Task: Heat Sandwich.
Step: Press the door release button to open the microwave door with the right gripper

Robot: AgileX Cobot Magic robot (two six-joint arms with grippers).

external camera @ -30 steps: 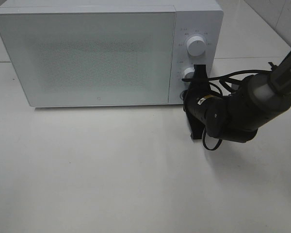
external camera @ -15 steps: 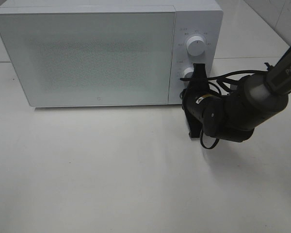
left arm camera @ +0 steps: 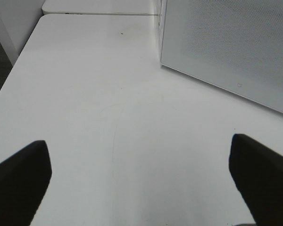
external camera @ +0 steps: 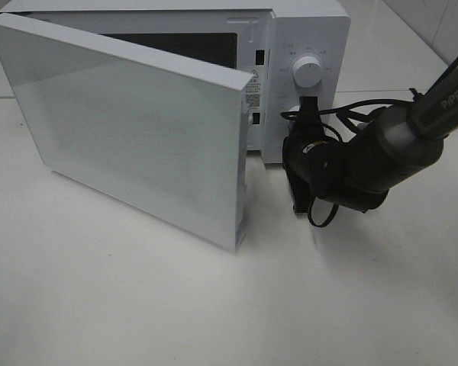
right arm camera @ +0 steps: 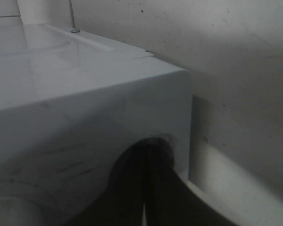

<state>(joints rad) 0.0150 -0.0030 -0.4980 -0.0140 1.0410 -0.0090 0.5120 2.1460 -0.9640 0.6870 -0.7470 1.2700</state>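
The sandwich is out of view in every frame. The white microwave (external camera: 309,30) stands at the back of the table, and its door (external camera: 130,130) hangs partly open, swung out toward the front on its left hinge. Through the gap only a dark strip of the interior (external camera: 175,46) shows. My right gripper (external camera: 305,108) is shut, its tips against the control panel just below the upper knob (external camera: 307,72); the right wrist view shows the closed fingers (right arm camera: 144,188) pressed to the white casing. My left gripper (left arm camera: 141,183) is open over bare table, beside the door (left arm camera: 226,47).
The open door's free edge (external camera: 240,221) juts out over the middle of the white table (external camera: 137,305). The right arm and its looped cable (external camera: 320,213) lie in front of the control panel. The table's edge (left arm camera: 14,70) runs off to one side in the left wrist view.
The microwave door, shut in the earlier frames, has sprung open and swung out toward the front. The right gripper has stayed at the lower control, edging slightly closer to the panel.
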